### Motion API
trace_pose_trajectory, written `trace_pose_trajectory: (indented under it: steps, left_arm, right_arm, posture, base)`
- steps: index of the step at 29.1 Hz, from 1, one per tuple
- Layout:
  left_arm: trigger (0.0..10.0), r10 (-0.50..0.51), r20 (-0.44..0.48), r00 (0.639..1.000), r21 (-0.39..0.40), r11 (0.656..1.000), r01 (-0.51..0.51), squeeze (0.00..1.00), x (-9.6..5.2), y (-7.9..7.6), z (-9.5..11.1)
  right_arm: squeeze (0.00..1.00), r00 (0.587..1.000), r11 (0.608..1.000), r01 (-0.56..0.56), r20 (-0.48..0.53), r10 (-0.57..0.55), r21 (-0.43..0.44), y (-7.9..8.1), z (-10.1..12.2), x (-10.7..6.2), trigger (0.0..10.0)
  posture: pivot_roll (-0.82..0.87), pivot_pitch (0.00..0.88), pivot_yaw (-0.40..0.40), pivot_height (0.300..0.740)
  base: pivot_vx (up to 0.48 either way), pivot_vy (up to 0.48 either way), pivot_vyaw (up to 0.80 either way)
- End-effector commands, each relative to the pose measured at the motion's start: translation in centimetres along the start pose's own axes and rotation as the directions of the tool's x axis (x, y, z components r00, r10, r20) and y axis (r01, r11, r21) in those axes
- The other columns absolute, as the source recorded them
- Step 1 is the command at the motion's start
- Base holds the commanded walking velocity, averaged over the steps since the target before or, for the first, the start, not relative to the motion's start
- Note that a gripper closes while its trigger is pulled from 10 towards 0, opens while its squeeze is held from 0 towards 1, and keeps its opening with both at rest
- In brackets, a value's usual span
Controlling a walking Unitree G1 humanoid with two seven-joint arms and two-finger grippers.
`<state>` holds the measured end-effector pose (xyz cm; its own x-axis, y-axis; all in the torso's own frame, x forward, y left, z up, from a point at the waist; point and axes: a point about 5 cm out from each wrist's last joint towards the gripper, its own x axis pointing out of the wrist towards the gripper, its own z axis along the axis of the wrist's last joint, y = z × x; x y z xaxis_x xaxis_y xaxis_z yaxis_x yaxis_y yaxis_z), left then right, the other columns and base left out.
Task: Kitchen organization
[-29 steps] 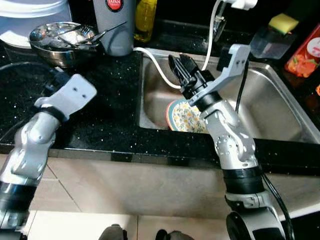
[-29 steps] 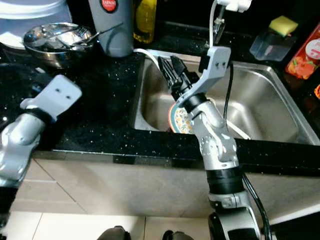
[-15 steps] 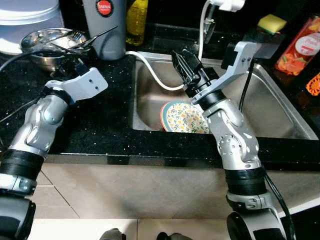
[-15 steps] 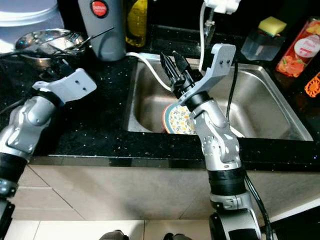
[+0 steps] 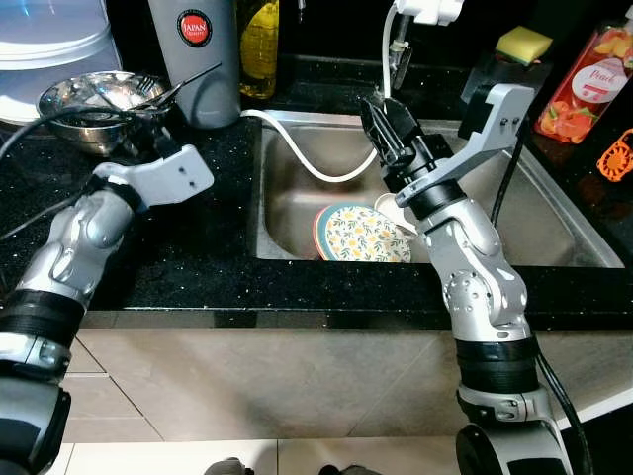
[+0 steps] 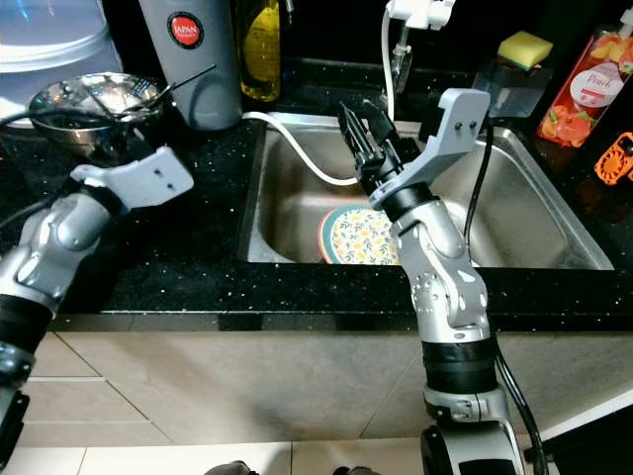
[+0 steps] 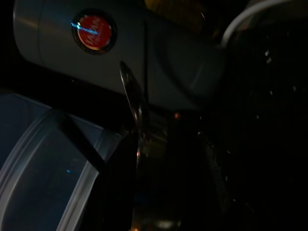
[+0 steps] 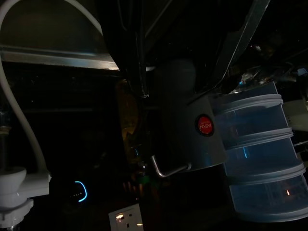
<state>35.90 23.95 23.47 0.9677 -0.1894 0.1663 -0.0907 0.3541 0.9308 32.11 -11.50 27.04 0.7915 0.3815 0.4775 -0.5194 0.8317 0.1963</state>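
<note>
A floral plate (image 5: 362, 233) leans in the steel sink (image 5: 554, 223), below the right gripper (image 5: 388, 126), whose black fingers are slightly spread and hold nothing, pointing away over the sink's back edge. A white hose (image 5: 297, 148) curves just beside those fingers. The left gripper (image 5: 148, 129) hangs by a metal bowl (image 5: 94, 97) of utensils near a grey jug (image 5: 194, 54); its fingers are hidden, so I cannot tell their state.

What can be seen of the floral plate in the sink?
The floral plate is round, with a teal rim and a pale face covered in small yellow and green flowers; it looks ceramic. It lies in the steel sink near the front wall, seemingly tilted. Its right edge is in view just left of the right arm, whose right gripper is above it, not touching.
</note>
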Motion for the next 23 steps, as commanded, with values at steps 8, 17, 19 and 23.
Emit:
trace_pose_trajectory:
  steps: [8, 17, 19, 23]
  left_arm:
    - [8.4, 0.031, -0.03, 0.999, -0.008, 0.999, -0.031, 0.0, -0.2, 0.3, -1.1]
    - [0.0, 0.058, 0.016, 0.998, 0.018, 0.998, -0.059, 0.0, -0.2, 0.8, -0.5]
    - [0.0, 0.062, 0.036, 0.997, 0.022, 0.998, -0.063, 0.0, -0.2, 1.0, -0.1]
    - [0.0, 0.082, 0.091, 0.992, 0.04, 0.996, -0.085, 0.0, 0.1, 1.7, 1.1]
  right_arm:
    - [0.0, 1.0, 1.0, -0.016, -0.014, 0.016, 0.003, 0.2, 0.0, 0.3, 10.0]
    - [0.0, 1.0, 1.0, -0.01, -0.022, 0.01, 0.008, 0.1, -0.1, 0.3, 10.0]
    - [0.0, 1.0, 1.0, -0.008, -0.021, 0.008, 0.01, 0.1, -0.2, 0.3, 10.0]
    - [0.0, 1.0, 1.0, -0.005, -0.022, 0.005, 0.012, 0.0, -0.2, 0.3, 10.0]
  posture:
    - [0.18, 0.0, -0.087, 0.74]
    - [0.19, 0.0, -0.091, 0.74]
    - [0.19, 0.0, -0.09, 0.74]
    - [0.19, 0.0, -0.09, 0.74]
  base:
    - [0.0, 0.0, 0.0]
    - [0.0, 0.0, 0.0]
    - [0.0, 0.0, 0.0]
    - [0.0, 0.0, 0.0]
